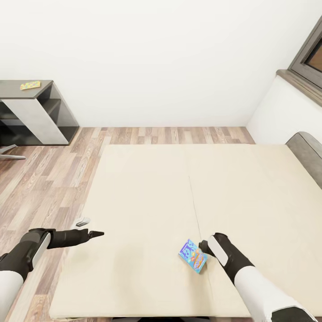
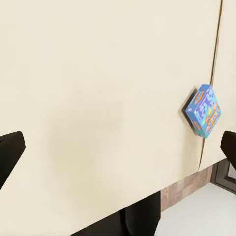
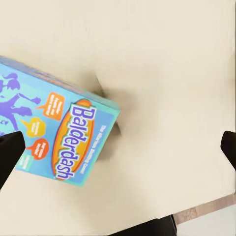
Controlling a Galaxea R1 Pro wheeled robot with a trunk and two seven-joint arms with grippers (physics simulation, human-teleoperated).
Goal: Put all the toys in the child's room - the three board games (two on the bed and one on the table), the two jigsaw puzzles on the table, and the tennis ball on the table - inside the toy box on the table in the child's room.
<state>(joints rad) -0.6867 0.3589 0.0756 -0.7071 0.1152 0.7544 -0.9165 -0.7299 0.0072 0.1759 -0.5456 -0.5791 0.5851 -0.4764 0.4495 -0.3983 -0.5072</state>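
Right gripper (image 1: 205, 247) reaching for the blue board game (image 1: 193, 255)

It is hovering spread, holding nothing; the game is lying on the bed (image 1: 147, 188)'s near edge, not yet boxed. A jigsaw puzzle (image 1: 30, 85) is waiting on the far-left table (image 1: 13, 89).

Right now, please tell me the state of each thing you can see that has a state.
blue board game: lying on the bed, tilted, near the front edge, not gripped
bed: flat cream top, carrying just the one game
right gripper: open, over the bed, close beside the blue board game
left gripper: over the bed's left edge, holding nothing; cannot tell if open
jigsaw puzzle: lying flat on the table
table: far left, by the wall
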